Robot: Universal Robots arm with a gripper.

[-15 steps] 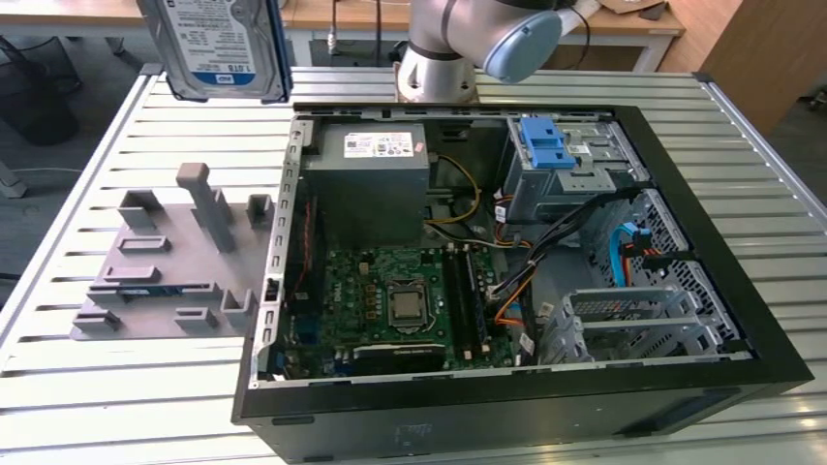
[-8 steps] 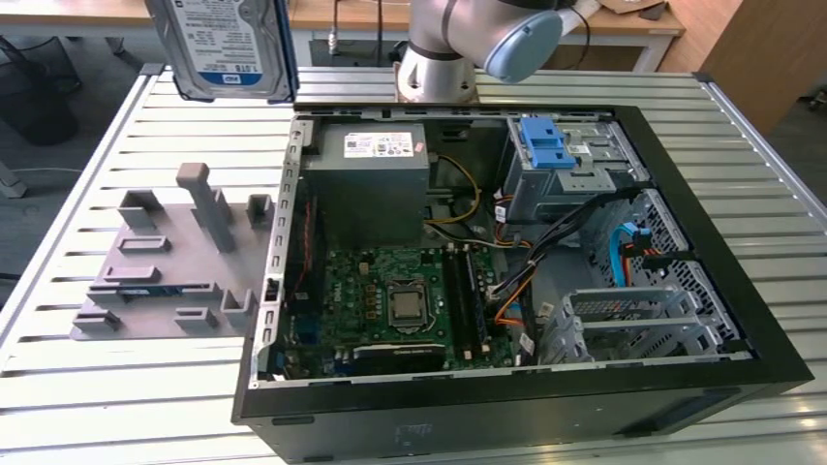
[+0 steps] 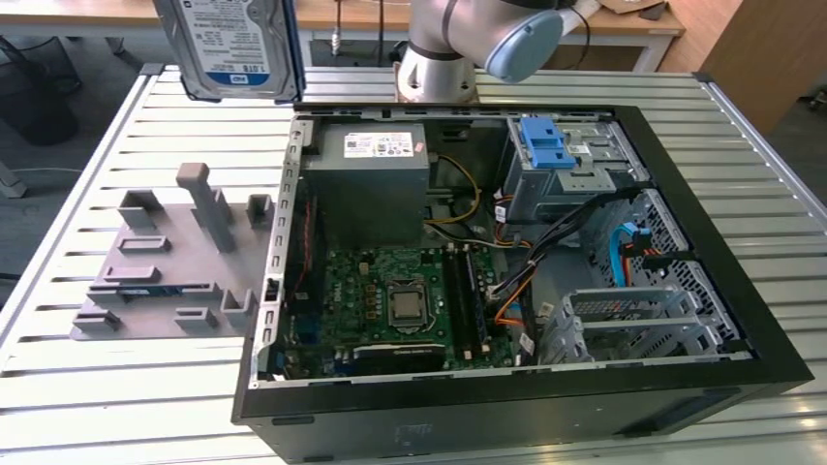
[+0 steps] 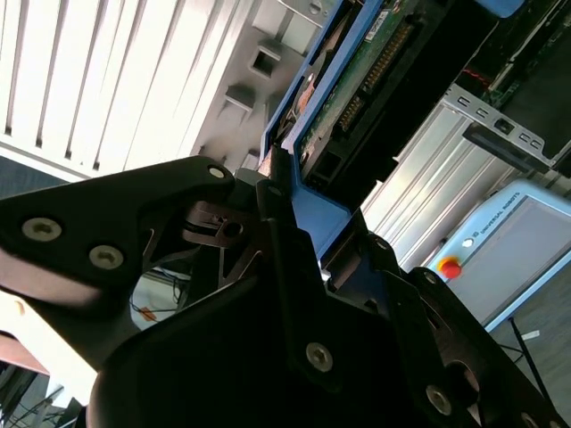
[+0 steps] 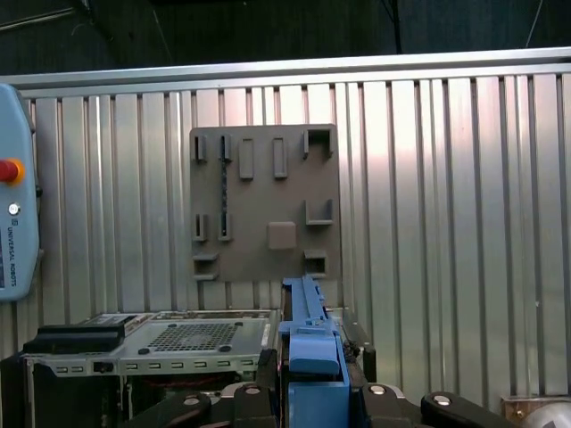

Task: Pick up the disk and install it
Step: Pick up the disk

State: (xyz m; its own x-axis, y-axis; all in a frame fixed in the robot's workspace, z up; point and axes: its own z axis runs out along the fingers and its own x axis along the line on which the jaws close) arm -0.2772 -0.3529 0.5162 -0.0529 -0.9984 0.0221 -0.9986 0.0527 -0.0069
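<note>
Aloft, the disk (image 3: 230, 44) hangs above the table (image 3: 77, 387), its blue rail (image 5: 308, 332) apparently clamped in the pincer (image 4: 284, 183).

A robotics lab: robot arm (image 3: 446, 48) at a slatted metal table (image 3: 130, 387); opened computer case (image 3: 517, 399) on it. Wooden desks (image 3: 77, 14) behind.

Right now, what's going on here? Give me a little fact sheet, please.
disk: held up in the air, outside the computer case
gripper: shut on the disk's blue side rail
computer case: open, lying on the table
grey holder plate: on the table, beside the case, on the exterior view's left
install: not yet done
</note>
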